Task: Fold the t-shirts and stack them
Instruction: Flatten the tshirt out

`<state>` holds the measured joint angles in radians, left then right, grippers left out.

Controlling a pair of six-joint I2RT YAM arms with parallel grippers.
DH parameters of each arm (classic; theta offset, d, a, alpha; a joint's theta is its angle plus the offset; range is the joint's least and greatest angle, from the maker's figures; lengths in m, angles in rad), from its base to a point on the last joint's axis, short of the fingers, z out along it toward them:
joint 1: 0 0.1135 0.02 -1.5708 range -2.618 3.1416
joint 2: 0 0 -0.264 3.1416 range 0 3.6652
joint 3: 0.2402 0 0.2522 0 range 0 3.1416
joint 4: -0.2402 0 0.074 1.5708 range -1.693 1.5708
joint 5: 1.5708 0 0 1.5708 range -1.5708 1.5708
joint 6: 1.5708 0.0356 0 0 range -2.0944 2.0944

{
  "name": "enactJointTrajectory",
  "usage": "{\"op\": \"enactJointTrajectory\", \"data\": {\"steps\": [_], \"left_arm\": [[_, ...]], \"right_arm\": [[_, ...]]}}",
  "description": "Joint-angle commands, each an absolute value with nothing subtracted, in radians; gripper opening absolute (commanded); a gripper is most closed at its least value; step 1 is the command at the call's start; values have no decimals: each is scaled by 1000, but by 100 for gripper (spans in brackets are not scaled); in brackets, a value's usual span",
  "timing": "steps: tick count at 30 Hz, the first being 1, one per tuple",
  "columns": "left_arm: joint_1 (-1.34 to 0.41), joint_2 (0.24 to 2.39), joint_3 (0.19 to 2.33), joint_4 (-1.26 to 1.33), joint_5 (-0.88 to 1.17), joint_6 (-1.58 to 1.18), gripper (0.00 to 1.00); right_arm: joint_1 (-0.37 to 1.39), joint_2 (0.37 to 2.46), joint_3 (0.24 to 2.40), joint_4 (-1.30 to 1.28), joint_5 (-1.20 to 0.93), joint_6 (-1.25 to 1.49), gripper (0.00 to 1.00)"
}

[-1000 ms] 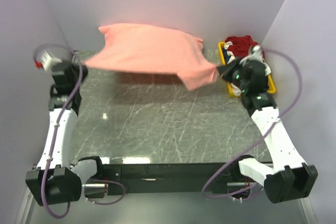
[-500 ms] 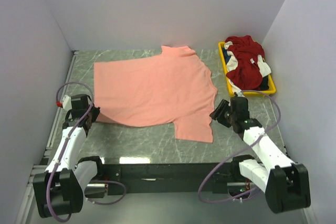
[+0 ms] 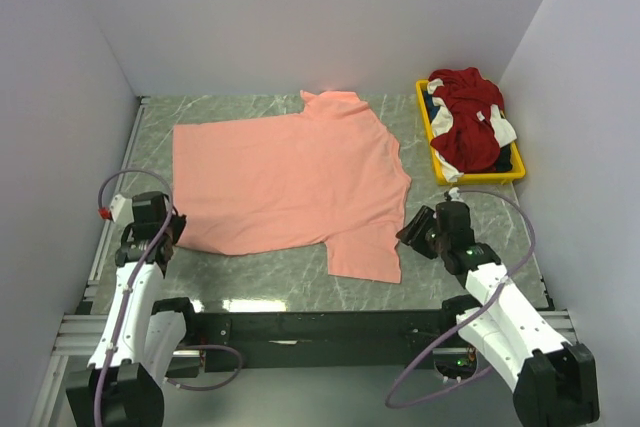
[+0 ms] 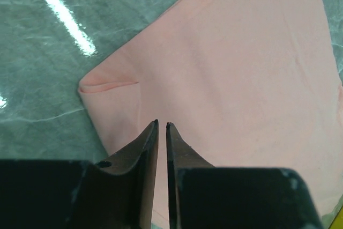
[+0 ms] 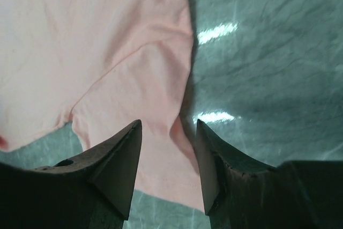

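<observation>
The salmon-pink t-shirt (image 3: 290,177) lies spread flat on the green marble table (image 3: 260,272), collar toward the right. My left gripper (image 3: 172,230) hangs over the shirt's near-left corner (image 4: 107,84); its jaws (image 4: 162,124) stand a narrow slit apart with nothing between them. My right gripper (image 3: 408,230) is open above the near-right sleeve (image 5: 155,148), and no cloth sits between its fingertips (image 5: 167,124). The dark red t-shirt with white parts (image 3: 468,127) is heaped in the yellow tray (image 3: 478,178), over some dark cloth (image 3: 508,158).
White walls close the table in on the left, back and right. The yellow tray stands in the back right corner against the right wall. Bare marble shows along the near edge and in a strip behind the pink shirt.
A second ago both grippers held the pink shirt stretched in the air at the back. It now lies flat; both grippers have let go and pulled back toward the near edge.
</observation>
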<state>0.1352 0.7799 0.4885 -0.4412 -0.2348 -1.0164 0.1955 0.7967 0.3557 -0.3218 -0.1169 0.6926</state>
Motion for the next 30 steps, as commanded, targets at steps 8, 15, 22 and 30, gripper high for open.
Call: {"op": "enactJointTrajectory", "data": {"steps": [8,15,22,30], "left_arm": [[137,748,502,-672,-365,-1224,29],[137,905,541,-664,-321,-1261,26],[88,1011,691,-753,-393,-1310,25],[-80,1239,882,-926,-552,-1451,32]], "right_arm": [[330,724,400,-569,-43,825,51],[330,727,373,-532,-57,836,51],[330,778,325,-430,-64,822,51],[331,864,302,-322,-113,805,51]]}}
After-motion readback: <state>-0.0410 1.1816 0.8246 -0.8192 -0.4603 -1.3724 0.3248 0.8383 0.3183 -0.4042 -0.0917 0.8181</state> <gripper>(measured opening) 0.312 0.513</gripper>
